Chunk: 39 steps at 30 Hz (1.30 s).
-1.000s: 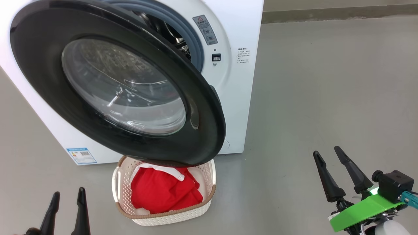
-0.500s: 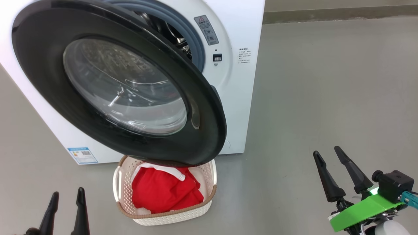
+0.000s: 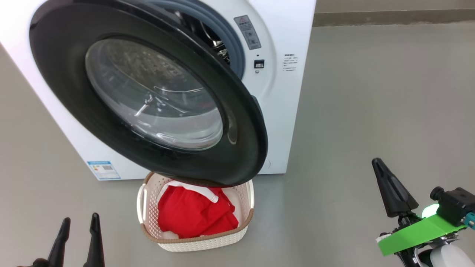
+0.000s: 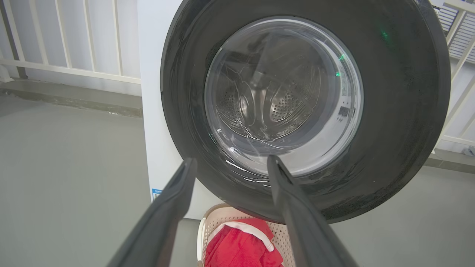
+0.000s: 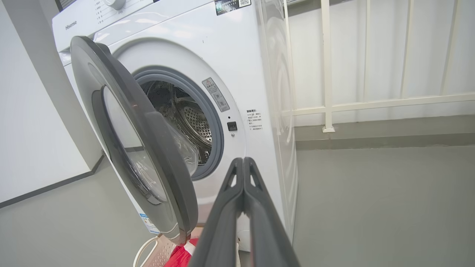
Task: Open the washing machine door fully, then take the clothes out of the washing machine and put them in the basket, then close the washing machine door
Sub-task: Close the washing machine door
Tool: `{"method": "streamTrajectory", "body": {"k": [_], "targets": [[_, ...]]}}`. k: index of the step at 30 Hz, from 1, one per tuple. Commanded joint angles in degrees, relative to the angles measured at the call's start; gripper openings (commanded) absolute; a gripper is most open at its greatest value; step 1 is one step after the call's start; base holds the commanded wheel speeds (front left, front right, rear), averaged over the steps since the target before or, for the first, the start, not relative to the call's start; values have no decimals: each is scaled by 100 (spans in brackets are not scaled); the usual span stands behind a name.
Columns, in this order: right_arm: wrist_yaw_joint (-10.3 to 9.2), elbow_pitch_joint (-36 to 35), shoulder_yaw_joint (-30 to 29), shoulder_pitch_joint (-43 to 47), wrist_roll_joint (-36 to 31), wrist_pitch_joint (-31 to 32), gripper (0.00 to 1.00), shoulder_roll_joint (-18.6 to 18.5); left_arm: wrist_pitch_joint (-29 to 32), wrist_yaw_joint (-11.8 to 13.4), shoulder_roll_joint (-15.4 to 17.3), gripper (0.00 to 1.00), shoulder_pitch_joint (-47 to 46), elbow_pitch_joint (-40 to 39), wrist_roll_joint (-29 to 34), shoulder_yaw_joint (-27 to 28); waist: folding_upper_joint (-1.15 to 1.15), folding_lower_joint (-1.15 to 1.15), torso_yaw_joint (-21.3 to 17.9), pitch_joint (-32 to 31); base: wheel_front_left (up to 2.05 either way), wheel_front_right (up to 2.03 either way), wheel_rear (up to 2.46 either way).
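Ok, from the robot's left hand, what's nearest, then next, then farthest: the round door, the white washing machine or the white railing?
In the left wrist view, from the left hand:
1. washing machine door, right in front.
2. washing machine, white body behind the door, on the left.
3. railing, farthest, at the back left.

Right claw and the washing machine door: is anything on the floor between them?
Nothing. In the head view, the stretch from the shut right claw across to the washing machine door is bare grey floor.
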Motion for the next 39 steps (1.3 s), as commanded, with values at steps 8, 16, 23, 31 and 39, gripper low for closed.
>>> {"method": "streamTrajectory", "body": {"k": [8, 16, 23, 31, 39], "targets": [[9, -494, 250, -453, 23, -28, 0, -74, -70, -18, 133, 100, -208, -114, -74, 119, 0, 0, 264, 75, 0, 0, 0], [9, -627, 551, -796, 33, -28, 0, -158, -70, -18, 142, 100, -286, -144, -115, 62, 0, 0, 475, 234, 0, 0, 0], [9, -593, 999, -1225, 11, -28, 0, -271, -70, -18, 114, 100, -392, -190, -123, 33, 0, 0, 656, 467, 0, 0, 0], [9, -440, 1705, -1749, -14, -28, 0, -570, -70, -19, 85, 100, -553, -215, -144, 18, 0, 0, 848, 803, 0, 0, 0], [9, -94, 2355, -2203, 16, -28, 0, -729, -70, -19, 79, 100, -697, -247, -158, -12, 0, 0, 987, 1063, 0, 0, 0]]}}
